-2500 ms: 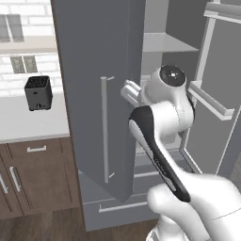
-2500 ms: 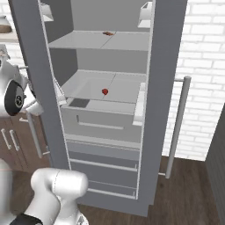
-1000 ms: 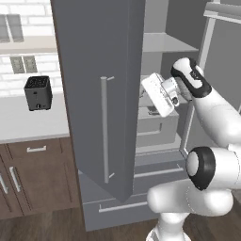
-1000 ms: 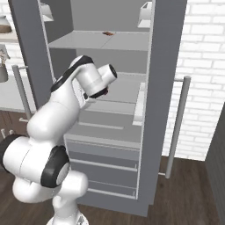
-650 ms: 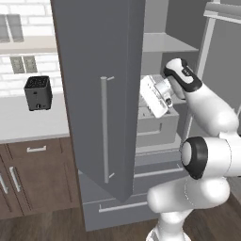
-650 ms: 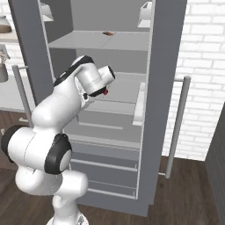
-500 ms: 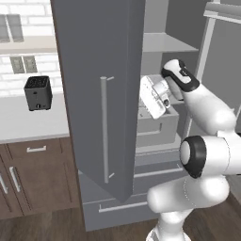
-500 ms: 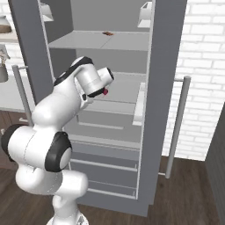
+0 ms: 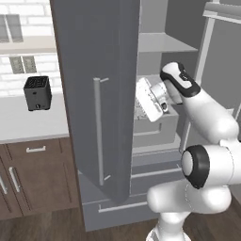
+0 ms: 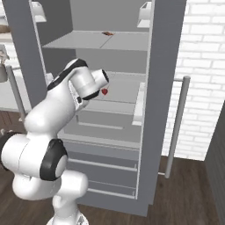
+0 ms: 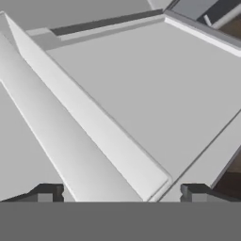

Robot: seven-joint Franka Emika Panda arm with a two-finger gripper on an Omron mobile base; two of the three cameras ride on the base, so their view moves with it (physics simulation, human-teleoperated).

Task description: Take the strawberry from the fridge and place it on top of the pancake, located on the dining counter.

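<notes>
The fridge (image 10: 158, 110) stood with its doors swung wide, and the strawberry (image 10: 104, 92) sat on the middle shelf (image 10: 125, 90), a small red dot just beside the robot's hand as the right base view showed it. The gripper (image 11: 121, 192) was spread about as wide as it goes and had nothing between its fingertips (image 11: 47, 192) — the hand view looked over the pale inner face of the left door and its white bin (image 11: 84, 127), with no berry in sight.

The step in hand I judge to be pushing the left door further open from its inner side. The hand was in front of the fridge, seen from the left base view against the inner side of the open left door (image 9: 101, 94), and it seemed aimed beside the fruit rather than at it. A good later approach to the berry would turn the wrist until the berry sits between the two dark tips, then come down slowly so one finger does not nudge it — a round berry would likely roll on a smooth shelf. Closing should be gentle and centred; the fruit is tiny and soft. A flat reddish-brown item (image 10: 107, 33) lay on the shelf above and should be left alone.
</notes>
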